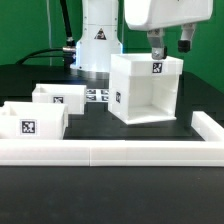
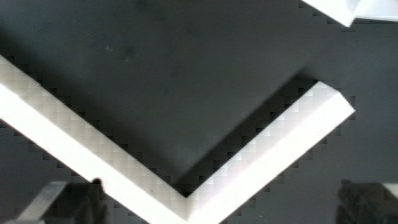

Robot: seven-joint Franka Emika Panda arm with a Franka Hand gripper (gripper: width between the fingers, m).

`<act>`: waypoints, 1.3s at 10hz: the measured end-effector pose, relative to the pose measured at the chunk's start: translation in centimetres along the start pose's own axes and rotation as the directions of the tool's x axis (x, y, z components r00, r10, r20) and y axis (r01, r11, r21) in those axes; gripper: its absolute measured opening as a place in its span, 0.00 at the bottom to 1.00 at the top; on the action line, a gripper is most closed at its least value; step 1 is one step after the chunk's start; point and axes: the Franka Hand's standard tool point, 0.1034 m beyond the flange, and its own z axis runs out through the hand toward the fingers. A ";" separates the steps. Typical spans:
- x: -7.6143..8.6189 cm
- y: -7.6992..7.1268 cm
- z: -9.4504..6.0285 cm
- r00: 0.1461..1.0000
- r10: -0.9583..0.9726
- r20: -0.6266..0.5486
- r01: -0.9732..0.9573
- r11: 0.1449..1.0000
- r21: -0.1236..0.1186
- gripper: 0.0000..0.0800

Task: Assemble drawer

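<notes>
Here, working from the exterior view's left: the left tray [image 1: 38,122] is sitting on the black table [image 1: 96,126], just behind the rail [image 1: 110,152], with its tag facing the camera. The second tray [image 1: 60,96] is lying behind it and slightly toward the view's right. Whether the two trays are touching cannot be told. Next comes the marker board [image 1: 97,95], lying flat between the second tray and the cube housing [image 1: 140,95].

The cube housing is standing upright toward the view's right, well apart from both trays, with one tag showing near its upper rim. The gripper [image 1: 168,48] is hovering directly over the rail's corner. It is not touching the housing, and both trays are lying well off to the view's left of it.

The jaws are standing wide apart and are gripping nothing. In the wrist view the fingers [image 2: 57,200] are showing only at the frame's edges, and between them a V-shaped white corner of the rail is lying below, dark inside.
</notes>
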 end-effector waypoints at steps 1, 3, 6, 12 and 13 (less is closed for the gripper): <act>0.0 0.0 0.0 1.000 0.001 0.000 -0.001 1.000 0.000 0.81; 0.0 0.0 0.0 1.000 0.002 0.000 -0.002 1.000 0.000 0.81; -0.1 0.0 0.1 1.000 0.000 0.001 0.000 1.000 0.000 0.81; -3.1 -5.4 -1.1 0.995 0.085 -0.057 -0.088 0.994 -0.067 0.81; -3.1 -5.3 -1.0 0.995 0.085 -0.057 -0.089 0.994 -0.067 0.81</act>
